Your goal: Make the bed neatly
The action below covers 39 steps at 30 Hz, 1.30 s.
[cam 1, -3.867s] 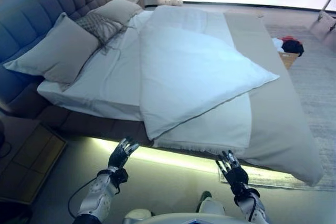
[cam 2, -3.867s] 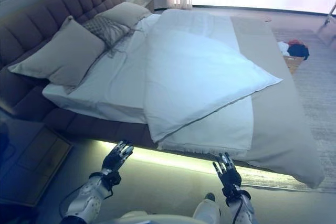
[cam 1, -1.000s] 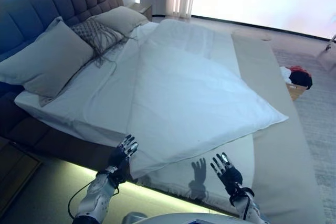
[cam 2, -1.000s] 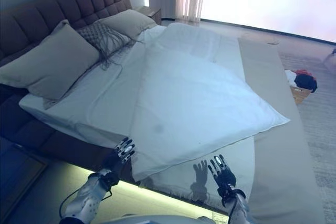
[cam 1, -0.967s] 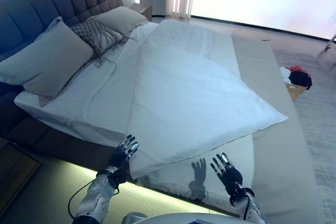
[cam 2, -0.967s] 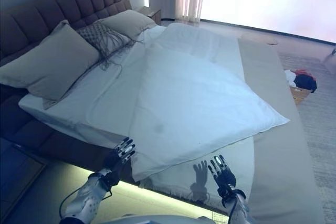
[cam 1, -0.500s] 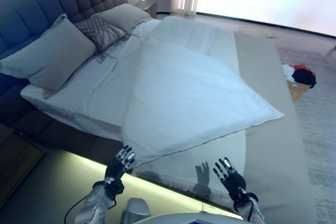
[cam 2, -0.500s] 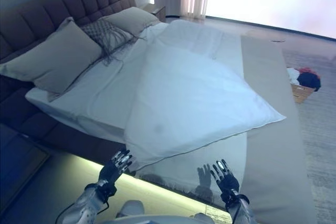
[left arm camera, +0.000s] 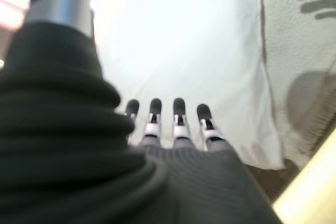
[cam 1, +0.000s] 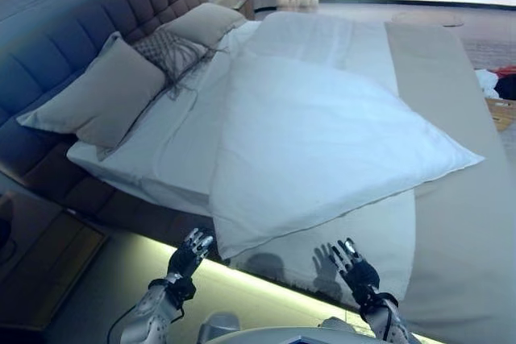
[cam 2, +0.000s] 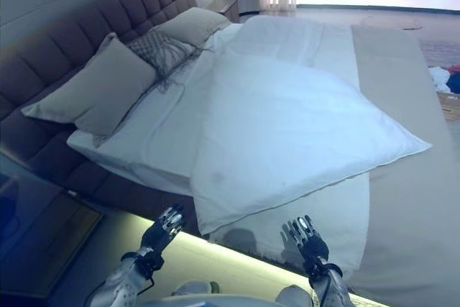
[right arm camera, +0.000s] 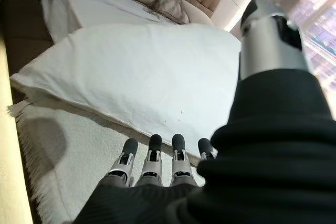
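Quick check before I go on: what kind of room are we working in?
A bedroom, most likely. There is a bed with a tufted headboard, pillows propped against it, and a rumpled white duvet lying askew across the mattress.

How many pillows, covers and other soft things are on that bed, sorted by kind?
Plain beige pillows: 2
Patterned cushion: 1
White duvet: 1
Fringed cream blanket: 1
Beige bed runner: 1
Total: 6

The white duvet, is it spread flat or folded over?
Folded over: the white duvet lies doubled and askew, leaving the sheet near the pillows bare.
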Motion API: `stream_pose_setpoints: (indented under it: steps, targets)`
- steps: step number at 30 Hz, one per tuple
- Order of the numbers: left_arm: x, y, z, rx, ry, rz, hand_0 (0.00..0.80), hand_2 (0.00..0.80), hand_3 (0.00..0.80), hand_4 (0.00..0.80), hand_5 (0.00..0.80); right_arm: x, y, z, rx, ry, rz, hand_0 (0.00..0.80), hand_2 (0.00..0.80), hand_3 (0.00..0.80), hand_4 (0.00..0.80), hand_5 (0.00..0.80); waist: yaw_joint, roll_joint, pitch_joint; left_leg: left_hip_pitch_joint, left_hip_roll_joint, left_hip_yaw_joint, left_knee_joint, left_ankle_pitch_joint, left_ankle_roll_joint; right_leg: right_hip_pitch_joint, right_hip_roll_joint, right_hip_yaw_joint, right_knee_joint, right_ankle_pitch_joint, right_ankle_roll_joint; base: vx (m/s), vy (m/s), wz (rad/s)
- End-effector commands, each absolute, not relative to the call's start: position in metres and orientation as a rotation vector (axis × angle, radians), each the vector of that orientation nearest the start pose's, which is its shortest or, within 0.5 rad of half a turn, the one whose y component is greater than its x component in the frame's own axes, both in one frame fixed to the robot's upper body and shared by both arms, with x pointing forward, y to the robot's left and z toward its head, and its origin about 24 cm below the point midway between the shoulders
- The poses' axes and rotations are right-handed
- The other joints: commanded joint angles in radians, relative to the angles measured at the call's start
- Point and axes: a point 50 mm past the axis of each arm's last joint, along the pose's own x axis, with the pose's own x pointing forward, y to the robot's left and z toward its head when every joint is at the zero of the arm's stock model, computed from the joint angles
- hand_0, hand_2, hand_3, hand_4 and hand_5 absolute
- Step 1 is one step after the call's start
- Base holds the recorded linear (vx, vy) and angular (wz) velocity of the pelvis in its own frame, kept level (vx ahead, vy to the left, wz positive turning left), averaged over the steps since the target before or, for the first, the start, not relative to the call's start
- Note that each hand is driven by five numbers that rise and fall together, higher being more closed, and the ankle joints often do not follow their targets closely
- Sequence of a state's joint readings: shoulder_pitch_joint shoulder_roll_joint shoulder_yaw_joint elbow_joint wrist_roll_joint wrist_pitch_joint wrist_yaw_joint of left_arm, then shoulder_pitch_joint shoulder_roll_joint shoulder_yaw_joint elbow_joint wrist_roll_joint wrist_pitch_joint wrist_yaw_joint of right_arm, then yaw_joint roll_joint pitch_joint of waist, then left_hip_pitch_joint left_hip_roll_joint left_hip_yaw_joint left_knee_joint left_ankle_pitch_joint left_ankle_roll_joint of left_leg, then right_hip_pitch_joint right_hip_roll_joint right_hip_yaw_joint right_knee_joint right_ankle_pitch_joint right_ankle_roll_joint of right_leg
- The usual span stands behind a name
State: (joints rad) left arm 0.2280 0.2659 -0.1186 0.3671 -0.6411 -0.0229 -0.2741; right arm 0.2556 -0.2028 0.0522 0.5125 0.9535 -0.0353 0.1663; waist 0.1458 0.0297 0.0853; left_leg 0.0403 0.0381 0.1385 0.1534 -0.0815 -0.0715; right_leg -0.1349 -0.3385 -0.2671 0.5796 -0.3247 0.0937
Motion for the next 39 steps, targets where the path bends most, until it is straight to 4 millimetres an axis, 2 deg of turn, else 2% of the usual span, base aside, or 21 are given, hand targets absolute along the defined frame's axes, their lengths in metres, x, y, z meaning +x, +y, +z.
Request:
stream_pose_setpoints:
  steps: [1, 3, 5, 6, 8, 9, 10, 12, 13, 14, 16, 20, 21, 24, 29, 32, 34, 36, 37, 38, 39]
  targets:
    - [0.169, 0.212, -0.051, -0.341, 0.422, -0.088, 0.000, 0.000, 0.000, 0.000, 0.000, 0.147, -0.203, -0.086, 0.740, 0.476, -0.199, 0.000, 0.000, 0.000, 0.000, 0.000, 0.005, -0.023, -0.017, -0.103, 0.002, -0.034, 0.037, 0.056, 0.091, 0.145, -0.139, 0.024, -0.113, 0.375, 0.064, 0.246, 0.347, -0.09]
    - [0.172, 0.215, -0.053, -0.308, 0.420, -0.090, 0.000, 0.000, 0.000, 0.000, 0.000, 0.145, -0.199, -0.087, 0.741, 0.469, -0.188, 0.000, 0.000, 0.000, 0.000, 0.000, 0.001, -0.009, -0.024, -0.088, -0.038, -0.033, 0.021, 0.039, 0.127, 0.079, -0.156, 0.050, -0.014, 0.407, 0.051, 0.235, 0.336, -0.11]
    - [0.177, 0.216, -0.052, -0.282, 0.413, -0.095, 0.000, 0.000, 0.000, 0.000, 0.000, 0.144, -0.199, -0.089, 0.736, 0.485, -0.208, 0.000, 0.000, 0.000, 0.000, 0.000, -0.003, -0.007, -0.028, -0.073, -0.064, -0.043, 0.031, 0.002, 0.136, 0.060, -0.144, 0.072, 0.034, 0.381, 0.052, 0.266, 0.227, 0.00]
    - [0.179, 0.216, -0.051, -0.273, 0.407, -0.092, 0.000, 0.000, 0.000, 0.000, 0.000, 0.143, -0.202, -0.091, 0.737, 0.493, -0.226, 0.000, 0.000, 0.000, 0.000, 0.000, -0.002, -0.008, -0.030, -0.072, -0.072, -0.044, 0.037, -0.005, 0.141, 0.058, -0.134, 0.069, 0.028, 0.379, 0.047, 0.282, 0.165, 0.00]
    - [0.184, 0.218, -0.049, -0.269, 0.401, -0.065, 0.000, 0.000, 0.000, 0.000, 0.000, 0.143, -0.205, -0.095, 0.756, 0.505, -0.257, 0.000, 0.000, 0.000, 0.000, 0.000, 0.000, -0.016, -0.030, -0.064, -0.085, -0.055, 0.037, -0.010, 0.143, 0.059, -0.102, 0.044, -0.038, 0.403, 0.047, 0.146, 0.029, -0.08]
    - [0.187, 0.220, -0.047, -0.272, 0.395, -0.050, 0.000, 0.000, 0.000, 0.000, 0.000, 0.145, -0.207, -0.097, 0.766, 0.509, -0.273, 0.000, 0.000, 0.000, 0.000, 0.000, 0.004, -0.022, -0.026, -0.068, -0.083, -0.045, 0.030, 0.011, 0.144, 0.060, -0.082, 0.007, -0.124, 0.432, 0.032, 0.073, -0.091, -0.22]
    - [0.189, 0.221, -0.046, -0.276, 0.389, -0.040, 0.000, 0.000, 0.000, 0.000, 0.000, 0.147, -0.210, -0.098, 0.771, 0.509, -0.282, 0.000, 0.000, 0.000, 0.000, 0.000, 0.004, -0.031, -0.019, -0.059, -0.084, -0.046, 0.025, 0.008, 0.138, 0.058, -0.066, -0.007, -0.193, 0.445, 0.036, 0.085, -0.177, -0.35]
    - [0.198, 0.222, -0.039, -0.290, 0.361, -0.034, 0.000, 0.000, 0.000, 0.000, 0.000, 0.158, -0.217, -0.100, 0.801, 0.500, -0.291, 0.000, 0.000, 0.000, 0.000, 0.000, 0.000, -0.061, 0.005, -0.022, -0.093, -0.051, 0.001, -0.029, 0.121, 0.003, -0.026, -0.027, -0.371, 0.500, 0.077, 0.178, -0.215, -0.51]
    - [0.206, 0.222, -0.033, -0.294, 0.339, -0.047, 0.000, 0.000, 0.000, 0.000, 0.000, 0.166, -0.223, -0.098, 0.803, 0.485, -0.298, 0.000, 0.000, 0.000, 0.000, 0.000, 0.000, -0.064, 0.023, -0.016, -0.089, -0.047, -0.003, -0.048, 0.121, -0.027, -0.015, -0.029, -0.409, 0.521, 0.088, 0.048, -0.151, -0.79]
    - [0.210, 0.221, -0.030, -0.294, 0.322, -0.063, 0.000, 0.000, 0.000, 0.000, 0.000, 0.172, -0.229, -0.096, 0.797, 0.465, -0.304, 0.000, 0.000, 0.000, 0.000, 0.000, -0.004, -0.070, 0.044, -0.030, -0.091, -0.035, 0.007, -0.047, 0.127, -0.055, -0.016, -0.024, -0.422, 0.542, 0.080, -0.053, -0.112, -0.89]
    - [0.213, 0.220, -0.031, -0.301, 0.322, -0.079, 0.000, 0.000, 0.000, 0.000, 0.000, 0.179, -0.242, -0.095, 0.807, 0.451, -0.343, 0.000, 0.000, 0.000, 0.000, 0.000, 0.017, -0.071, 0.064, -0.069, -0.067, -0.026, 0.034, -0.041, 0.117, -0.030, -0.015, -0.039, -0.432, 0.522, 0.089, -0.028, -0.121, -0.37]
    - [0.223, 0.212, -0.019, -0.335, 0.289, -0.142, 0.000, 0.000, 0.000, 0.000, 0.000, 0.195, -0.252, -0.088, 0.833, 0.367, -0.414, 0.000, 0.000, 0.000, 0.000, 0.000, 0.063, -0.077, 0.089, -0.172, 0.033, 0.005, 0.079, -0.010, 0.060, -0.021, -0.011, -0.104, -0.443, 0.491, 0.091, -0.154, -0.163, 0.49]
    - [0.227, 0.210, -0.016, -0.336, 0.283, -0.155, 0.000, 0.000, 0.000, 0.000, 0.000, 0.200, -0.255, -0.086, 0.847, 0.344, -0.435, 0.000, 0.000, 0.000, 0.000, 0.000, 0.073, -0.078, 0.094, -0.185, 0.046, 0.005, 0.069, 0.001, 0.051, -0.026, -0.012, -0.123, -0.446, 0.488, 0.092, -0.176, -0.100, 0.61]
    - [0.224, 0.204, -0.021, -0.337, 0.319, -0.177, 0.000, 0.000, 0.000, 0.000, 0.000, 0.199, -0.263, -0.090, 0.880, 0.353, -0.528, 0.000, 0.000, 0.000, 0.000, 0.000, 0.102, -0.077, 0.099, -0.175, 0.062, -0.007, 0.047, 0.012, 0.037, -0.026, -0.041, -0.169, -0.426, 0.490, 0.098, 0.030, -0.019, 0.46]
    - [0.208, 0.199, -0.034, -0.307, 0.399, -0.215, 0.000, 0.000, 0.000, 0.000, 0.000, 0.166, -0.274, -0.113, 0.975, 0.429, -0.638, 0.000, 0.000, 0.000, 0.000, 0.000, 0.116, -0.070, 0.087, -0.083, 0.065, 0.002, -0.003, 0.009, 0.041, -0.007, -0.103, -0.211, -0.371, 0.503, 0.128, 0.242, 0.053, 0.33]
    - [0.211, 0.191, -0.031, -0.295, 0.401, -0.251, 0.000, 0.000, 0.000, 0.000, 0.000, 0.160, -0.281, -0.116, 1.058, 0.404, -0.675, 0.000, 0.000, 0.000, 0.000, 0.000, 0.118, -0.062, 0.098, -0.105, 0.056, -0.012, 0.031, -0.008, 0.055, -0.070, -0.160, -0.202, -0.299, 0.517, 0.143, 0.077, 0.092, 0.33]
    - [0.215, 0.189, -0.025, -0.282, 0.372, -0.271, 0.000, 0.000, 0.000, 0.000, 0.000, 0.166, -0.287, -0.111, 1.104, 0.358, -0.677, 0.000, 0.000, 0.000, 0.000, 0.000, 0.122, -0.054, 0.119, -0.154, 0.052, -0.031, 0.074, -0.020, 0.064, -0.133, -0.186, -0.178, -0.248, 0.518, 0.148, -0.086, 0.030, 0.24]
    - [0.226, 0.187, -0.014, -0.267, 0.324, -0.286, 0.000, 0.000, 0.000, 0.000, 0.000, 0.184, -0.296, -0.099, 1.134, 0.286, -0.657, 0.000, 0.000, 0.000, 0.000, 0.000, 0.123, -0.043, 0.153, -0.224, 0.043, -0.040, 0.127, -0.035, 0.070, -0.199, -0.205, -0.154, -0.221, 0.521, 0.150, -0.209, 0.014, 0.23]
    - [0.227, 0.187, -0.013, -0.267, 0.323, -0.286, 0.000, 0.000, 0.000, 0.000, 0.000, 0.184, -0.296, -0.099, 1.134, 0.285, -0.657, 0.000, 0.000, 0.000, 0.000, 0.000, 0.124, -0.044, 0.152, -0.229, 0.042, -0.039, 0.130, -0.037, 0.071, -0.205, -0.206, -0.151, -0.218, 0.521, 0.150, -0.355, 0.035, 0.37]
    - [0.241, 0.184, 0.001, -0.274, 0.263, -0.302, 0.000, 0.000, 0.000, 0.000, 0.000, 0.211, -0.311, -0.076, 1.150, 0.192, -0.615, 0.000, 0.000, 0.000, 0.000, 0.000, 0.122, -0.011, 0.189, -0.296, 0.047, -0.060, 0.166, -0.055, 0.063, -0.263, -0.210, -0.117, -0.188, 0.502, 0.158, -0.354, 0.067, 0.37]
    - [0.249, 0.180, 0.008, -0.286, 0.233, -0.311, 0.000, 0.000, 0.000, 0.000, 0.000, 0.226, -0.320, -0.061, 1.147, 0.141, -0.583, 0.000, 0.000, 0.000, 0.000, 0.000, 0.121, 0.007, 0.207, -0.339, 0.041, -0.063, 0.183, -0.053, 0.063, -0.303, -0.218, -0.102, -0.175, 0.502, 0.155, -0.422, 0.110, 0.37]
